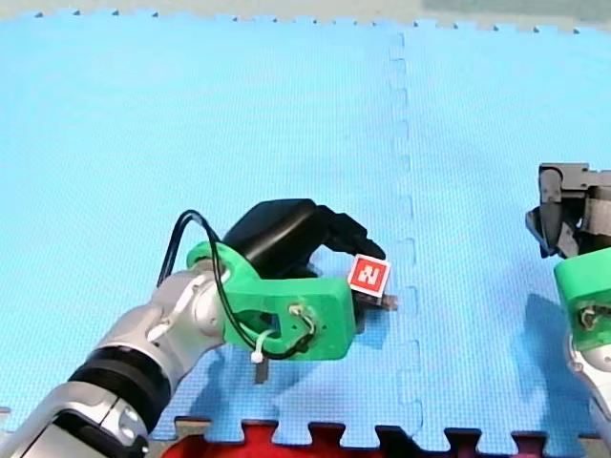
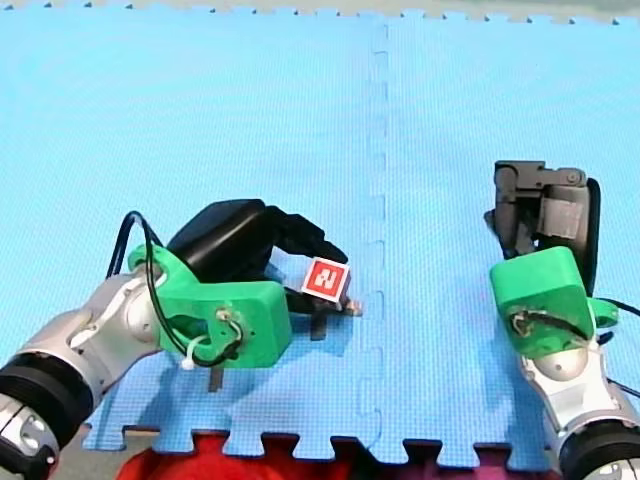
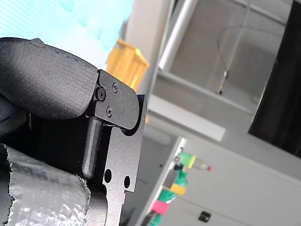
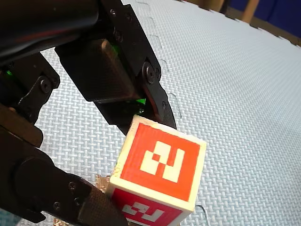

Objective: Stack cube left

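Left hand, near-left of mat centre, fingers closed on red cube with white marker faces. Cube tilted, one marker face up, over blue foam mat. Right hand at right, empty, whether open or closed cannot tell.

Small cube, red on its faces with pale cream edges, each visible face carrying a white blocky marker. Gripped between the black fingers of the left hand, tilted rather than square to the blue mat. One marked face turned up and towards the near side, a second marked face just below it. Sits near the middle of the scene towards the near edge, just left of the mat's jigsaw seam. Cannot tell whether clear of the mat.
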`<state>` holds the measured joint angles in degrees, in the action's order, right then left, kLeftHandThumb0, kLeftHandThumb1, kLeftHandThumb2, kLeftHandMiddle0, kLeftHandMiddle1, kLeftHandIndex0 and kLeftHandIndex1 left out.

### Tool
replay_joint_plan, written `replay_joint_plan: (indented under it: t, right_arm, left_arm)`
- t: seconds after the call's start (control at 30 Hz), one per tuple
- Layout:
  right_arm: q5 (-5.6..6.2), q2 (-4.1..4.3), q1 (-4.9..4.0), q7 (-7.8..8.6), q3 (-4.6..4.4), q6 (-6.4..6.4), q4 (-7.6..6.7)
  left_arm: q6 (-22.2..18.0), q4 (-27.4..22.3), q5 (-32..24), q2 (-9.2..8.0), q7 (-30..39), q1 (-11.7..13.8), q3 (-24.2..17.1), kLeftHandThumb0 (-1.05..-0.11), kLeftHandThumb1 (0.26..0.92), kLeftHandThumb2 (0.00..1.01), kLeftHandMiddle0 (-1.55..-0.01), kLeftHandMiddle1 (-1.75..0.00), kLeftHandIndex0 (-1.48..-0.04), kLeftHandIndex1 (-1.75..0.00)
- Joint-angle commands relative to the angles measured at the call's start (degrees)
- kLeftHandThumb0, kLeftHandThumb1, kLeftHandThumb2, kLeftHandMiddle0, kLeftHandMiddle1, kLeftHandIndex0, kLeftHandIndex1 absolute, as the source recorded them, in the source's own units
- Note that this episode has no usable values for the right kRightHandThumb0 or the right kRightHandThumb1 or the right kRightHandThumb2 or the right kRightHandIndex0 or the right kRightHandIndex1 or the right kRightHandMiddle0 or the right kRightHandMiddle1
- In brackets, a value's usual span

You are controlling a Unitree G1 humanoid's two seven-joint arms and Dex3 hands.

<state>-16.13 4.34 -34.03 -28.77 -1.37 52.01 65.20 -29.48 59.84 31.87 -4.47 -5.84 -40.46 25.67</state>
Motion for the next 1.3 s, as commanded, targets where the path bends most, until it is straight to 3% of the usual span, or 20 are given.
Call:
replay_joint_plan:
  t: [0.0,0.37,0.83,1.27]
  right_arm:
    - [0.09,0.27,-0.06,-0.12,0.1,-0.2,-0.41]
    - [0.05,0.39,0.48,-0.17,0.12,-0.13,-1.62]
    - [-0.13,0.79,1.45,-0.35,0.18,0.25,-3.67]
    - [-1.52,0.95,2.12,-2.02,-0.16,1.74,-3.91]
  left_arm:
    - [0.6,0.3,-0.2,-0.27,0.9,-0.2,0.1,-0.455,0.753,0.0,-0.95,-1.75,-1.31,-0.01]
    - [3.1,-0.6,2.3,-0.68,2.0,-0.7,2.1,-0.465,0.75,0.0,-0.96,-1.75,-1.31,-0.01]
    - [6.7,-3.0,5.5,-1.79,3.1,-1.2,4.9,-0.487,0.747,0.0,-1.06,-1.24,-1.32,0.0]
    - [10.4,-5.7,6.6,-3.06,3.3,-0.3,6.1,-0.494,0.754,0.0,-1.08,-1.18,-1.32,0.0]
